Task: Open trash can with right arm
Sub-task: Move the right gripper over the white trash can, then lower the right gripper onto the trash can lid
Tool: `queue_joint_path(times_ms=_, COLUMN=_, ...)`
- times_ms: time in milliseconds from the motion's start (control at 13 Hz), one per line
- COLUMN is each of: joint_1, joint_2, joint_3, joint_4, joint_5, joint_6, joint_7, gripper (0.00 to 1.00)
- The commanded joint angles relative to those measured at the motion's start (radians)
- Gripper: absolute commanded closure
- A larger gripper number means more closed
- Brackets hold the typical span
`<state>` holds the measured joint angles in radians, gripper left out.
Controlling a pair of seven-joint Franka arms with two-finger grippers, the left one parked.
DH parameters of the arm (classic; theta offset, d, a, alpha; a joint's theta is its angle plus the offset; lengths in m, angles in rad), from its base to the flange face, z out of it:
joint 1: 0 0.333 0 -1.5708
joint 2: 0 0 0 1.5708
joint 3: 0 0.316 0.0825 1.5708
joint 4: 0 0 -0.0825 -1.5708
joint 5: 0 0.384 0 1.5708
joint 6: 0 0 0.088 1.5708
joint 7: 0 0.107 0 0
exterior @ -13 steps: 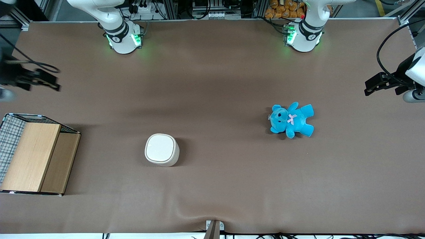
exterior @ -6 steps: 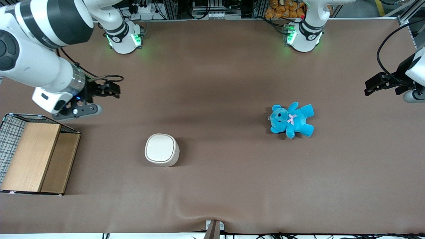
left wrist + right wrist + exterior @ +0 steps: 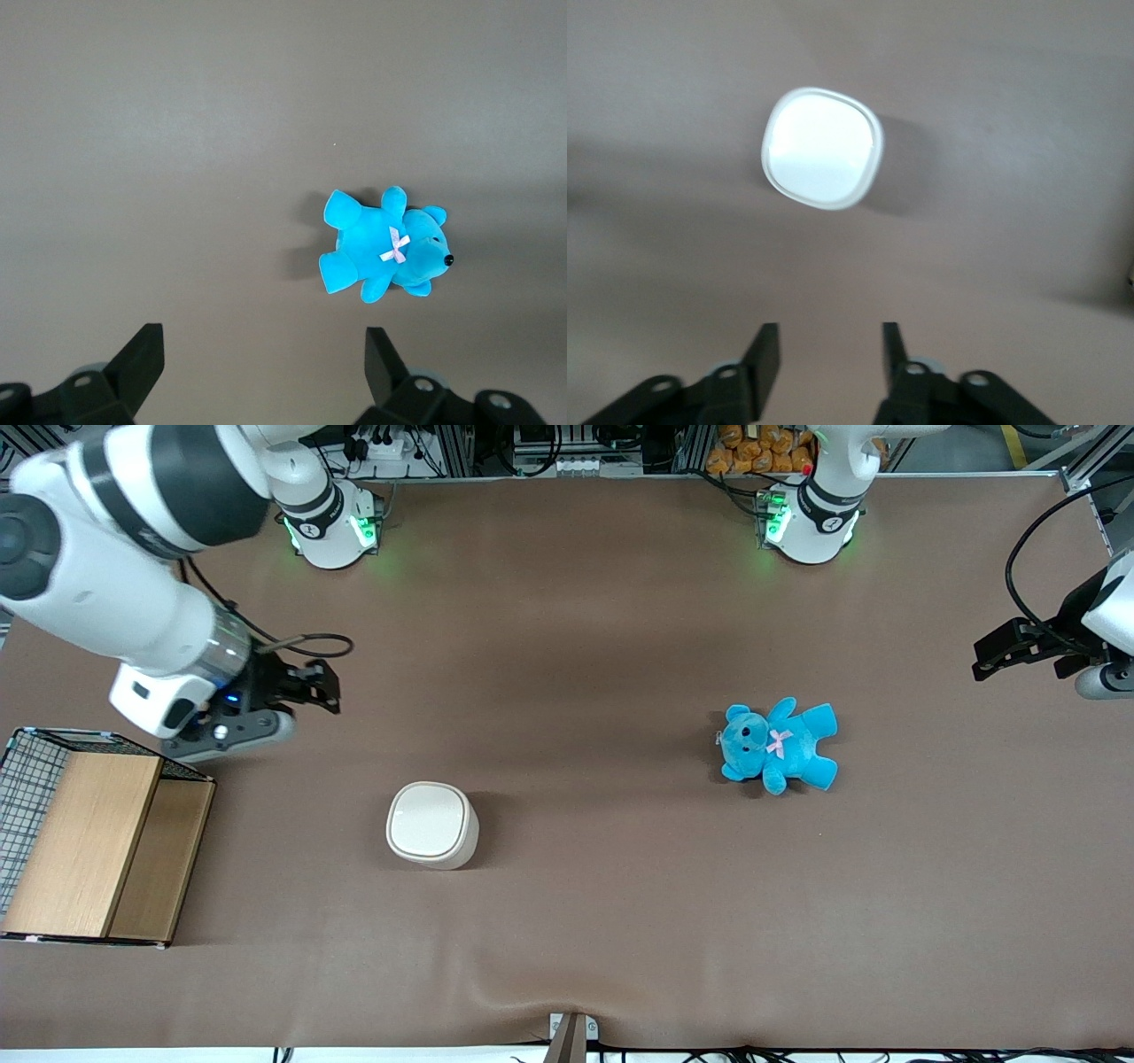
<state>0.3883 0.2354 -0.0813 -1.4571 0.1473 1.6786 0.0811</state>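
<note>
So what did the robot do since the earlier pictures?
The right arm swung in over the table, and its end effector came closer to the trash can. It is open, holds nothing and is still apart from the can. The trash can, lid shut, the teddy bear and the basket stayed put.

Bare desk [image 3: 567, 646] lies between the right arm's gripper [image 3: 319, 686] and the trash can [image 3: 431, 824], its jaws parted; the wire basket [image 3: 89, 841] stands beside that path, the blue teddy bear [image 3: 778, 746] well apart toward the parked arm's end
</note>
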Motion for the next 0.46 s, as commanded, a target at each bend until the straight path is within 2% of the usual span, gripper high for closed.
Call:
queue_joint_path(times_ms=0, joint_1=0.058, joint_2=0.070, joint_3=-0.011, joint_4=0.023, joint_5=0.002, joint_6=0.078, joint_7=0.067, gripper=0.76)
queue_joint_path(times_ms=154, joint_1=0.086, joint_2=0.106, joint_3=-0.011, joint_4=0.023, joint_5=-0.005, joint_6=0.124, joint_7=0.081, gripper=1.00)
queue_joint_path(times_ms=385, joint_1=0.112, joint_2=0.145, joint_3=-0.012, joint_4=0.030, joint_5=-0.009, joint_6=0.136, joint_7=0.136, gripper=1.00)
